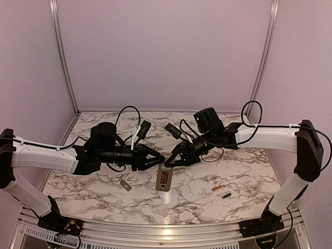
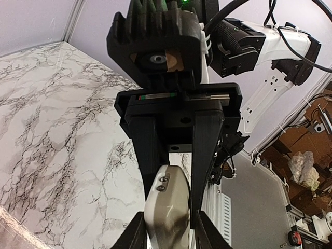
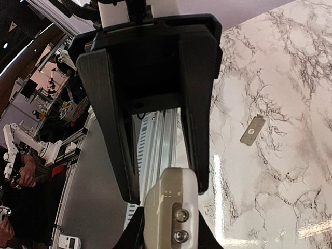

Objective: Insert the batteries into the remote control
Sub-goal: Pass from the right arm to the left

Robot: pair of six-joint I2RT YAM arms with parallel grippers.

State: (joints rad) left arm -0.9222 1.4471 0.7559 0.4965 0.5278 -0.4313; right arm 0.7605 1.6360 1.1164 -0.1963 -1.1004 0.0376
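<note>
Step in hand: the remote control (image 1: 163, 179) is being held up at frame centre, battery recess facing up, not yet loaded.
Left gripper (image 1: 161, 163): narrowed around the remote's end; in the left wrist view its fingers (image 2: 206, 171) stand on both sides, not yet closed on it.
Right gripper (image 1: 169, 162): clamped on the same end, fingers (image 3: 194, 124) flanking it.
Batteries: orange-red battery (image 1: 217, 188) and dark battery (image 1: 226, 195) are lying lower right, well apart from the remote.
Next move: probably one claw gets freed to fetch a battery.
In the way: nothing much; grey cover piece (image 1: 126, 185) is lying left of the remote.
</note>
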